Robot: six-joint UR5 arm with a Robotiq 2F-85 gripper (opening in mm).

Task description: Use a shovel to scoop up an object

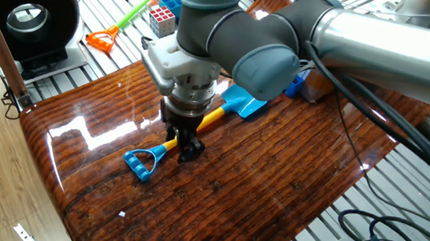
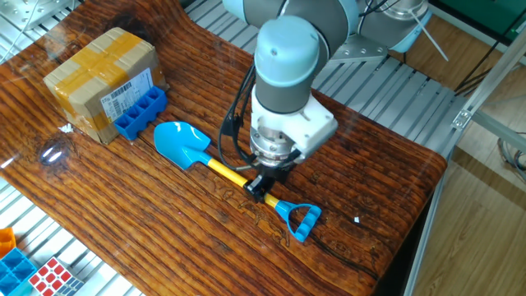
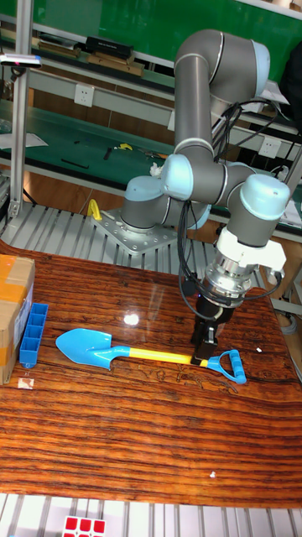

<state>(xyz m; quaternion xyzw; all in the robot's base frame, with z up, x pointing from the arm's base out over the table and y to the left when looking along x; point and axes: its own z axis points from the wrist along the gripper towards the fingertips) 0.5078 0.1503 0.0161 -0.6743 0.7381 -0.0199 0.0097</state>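
In one fixed view, the gripper (image 1: pixel 186 148) was seen low over the wooden table (image 1: pixel 272 189), its fingers set on either side of the yellow shaft of the shovel (image 1: pixel 198 127) just ahead of the blue D-handle. Whether the fingers pressed the shaft could not be made out. The light blue blade was half hidden behind the arm, and the dark blue block (image 1: pixel 296 84) showed only as a sliver past the elbow. A puzzle cube (image 1: pixel 160 20) and an orange-and-green toy shovel (image 1: pixel 135 10) lay off the table on the slatted surface.

In the other fixed view, the shovel (image 2: pixel 234 174) lay flat, blade toward the block (image 2: pixel 140 113), which rested against the cardboard box (image 2: pixel 99 78), near the blade tip but apart from it. The block's open cells looked empty. The gripper (image 2: pixel 259 187) straddled the shaft; its finger gap was hidden by the wrist. A blue tray (image 2: pixel 12 267) was cut off at the lower left corner.

In the tall fixed view, the gripper (image 3: pixel 204 352) stood upright on the shaft beside the handle, open around it; the block (image 3: pixel 32 334) lay left of the blade, the box (image 3: pixel 13 315) being cut off
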